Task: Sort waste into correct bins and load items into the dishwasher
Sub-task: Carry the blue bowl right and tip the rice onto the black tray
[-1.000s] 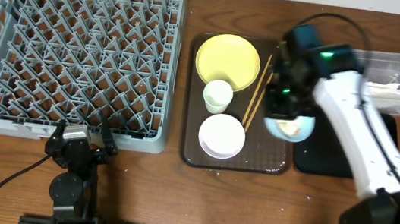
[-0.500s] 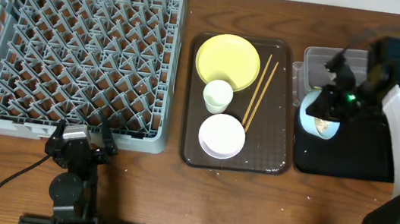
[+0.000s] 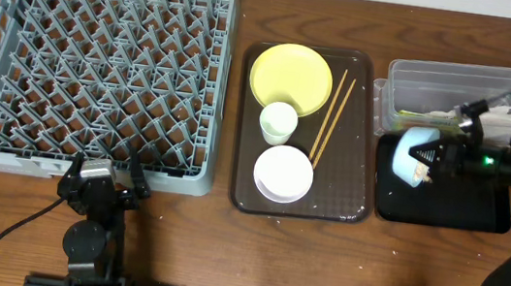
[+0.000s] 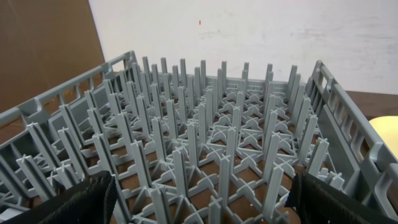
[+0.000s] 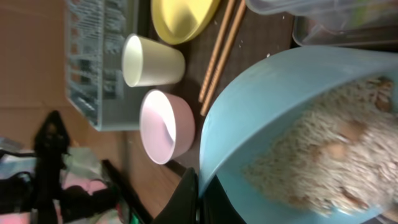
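Note:
My right gripper point(image 3: 439, 158) is shut on the rim of the light blue bowl point(image 3: 411, 154), tipped on its side over the black tray point(image 3: 443, 210). The right wrist view shows the bowl point(image 5: 273, 112) holding pale rice scraps point(image 5: 323, 155), with the jaws point(image 5: 200, 196) pinching its rim. The clear tub point(image 3: 458, 85) behind holds the wrapper and napkin point(image 3: 493, 114). The yellow plate point(image 3: 291, 77), white cup point(image 3: 278, 121), white bowl point(image 3: 283, 174) and chopsticks point(image 3: 330, 118) lie on the brown tray point(image 3: 351, 199). My left gripper point(image 4: 202, 205) is open, raised at the front edge of the grey rack point(image 3: 99, 65).
The brown serving tray sits between the rack and the two bins. The rack point(image 4: 217, 143) fills the left wrist view, with a white wall behind. Bare wood table point(image 3: 319, 258) runs along the front edge.
My right arm swung right, carrying the blue bowl from the brown tray to above the black tray, and tipped it onto its side. The left arm has not moved.

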